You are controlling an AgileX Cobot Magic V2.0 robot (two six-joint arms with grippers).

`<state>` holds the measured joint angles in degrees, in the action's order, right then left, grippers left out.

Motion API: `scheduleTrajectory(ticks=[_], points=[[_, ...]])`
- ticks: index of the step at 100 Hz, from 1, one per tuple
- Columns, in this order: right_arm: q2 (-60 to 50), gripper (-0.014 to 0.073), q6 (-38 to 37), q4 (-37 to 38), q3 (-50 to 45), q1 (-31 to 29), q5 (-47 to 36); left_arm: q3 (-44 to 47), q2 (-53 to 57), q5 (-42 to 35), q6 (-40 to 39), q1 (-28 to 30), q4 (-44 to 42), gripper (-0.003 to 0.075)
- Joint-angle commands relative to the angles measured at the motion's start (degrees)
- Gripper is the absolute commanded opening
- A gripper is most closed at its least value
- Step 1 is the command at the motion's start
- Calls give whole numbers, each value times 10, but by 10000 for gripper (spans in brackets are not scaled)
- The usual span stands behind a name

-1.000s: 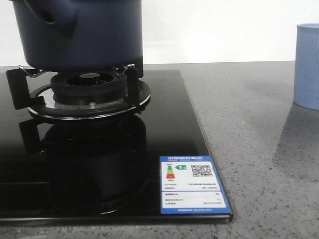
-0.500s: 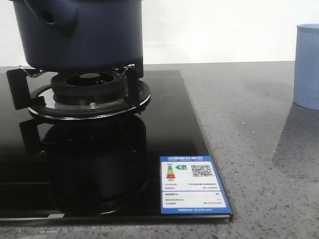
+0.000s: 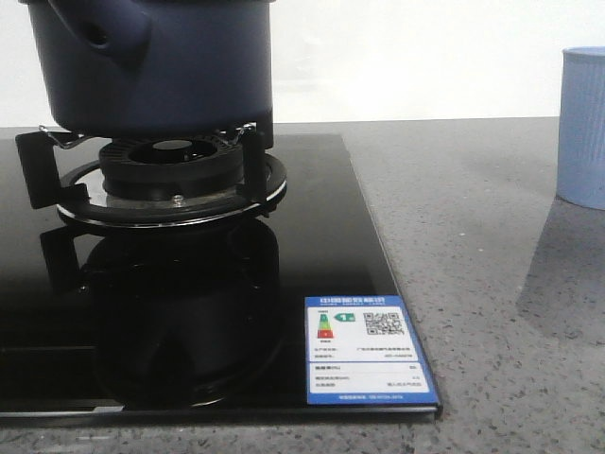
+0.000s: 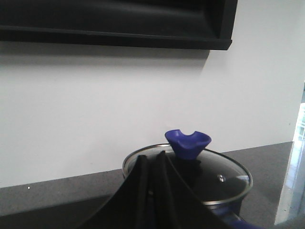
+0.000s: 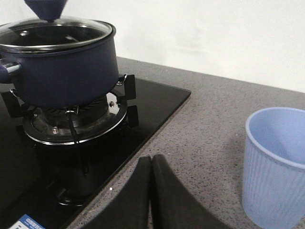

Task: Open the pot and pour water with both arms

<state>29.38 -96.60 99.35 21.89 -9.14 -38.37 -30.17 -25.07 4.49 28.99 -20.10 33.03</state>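
The dark navy pot (image 3: 161, 66) stands on the gas burner (image 3: 170, 175) at the back left, its stubby handle socket (image 3: 99, 33) facing the front. In the left wrist view it carries a glass lid (image 4: 224, 179) with a blue knob (image 4: 187, 143). My left gripper (image 4: 151, 155) is shut and empty, close to the lid's rim and beside the knob, apart from it. In the right wrist view my right gripper (image 5: 151, 160) is shut and empty above the grey counter, between the pot (image 5: 66, 71) and the pale blue ribbed cup (image 5: 274, 162). Neither gripper shows in the front view.
The black glass hob (image 3: 312, 246) has a blue-and-white label (image 3: 364, 350) at its front right corner. The pale blue cup (image 3: 584, 128) stands on the speckled grey counter (image 3: 473, 246) at the right edge. A white wall runs behind, with a dark cabinet (image 4: 114, 21) above.
Pot, hob and cup keep their places. Only a faint pale reflection in the hob glass at the front left has shifted.
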Motion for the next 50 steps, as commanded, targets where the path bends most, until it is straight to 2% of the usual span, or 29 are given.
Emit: scheduleTrajectory(ticks=[1,13,25,50], points=[[-45,-49,8,-26,-15,2,35,39,64,-48,0,2,22,-16],[-102,-49,8,-26,-76,2,79,110,150,-48,0,2,29,-16],[-142,-50,8,-26,-119,2,82,153,208,-45,0,2,33,-16],[-153,-50,8,-17,-124,2,79,177,219,-38,0,2,33,-16]])
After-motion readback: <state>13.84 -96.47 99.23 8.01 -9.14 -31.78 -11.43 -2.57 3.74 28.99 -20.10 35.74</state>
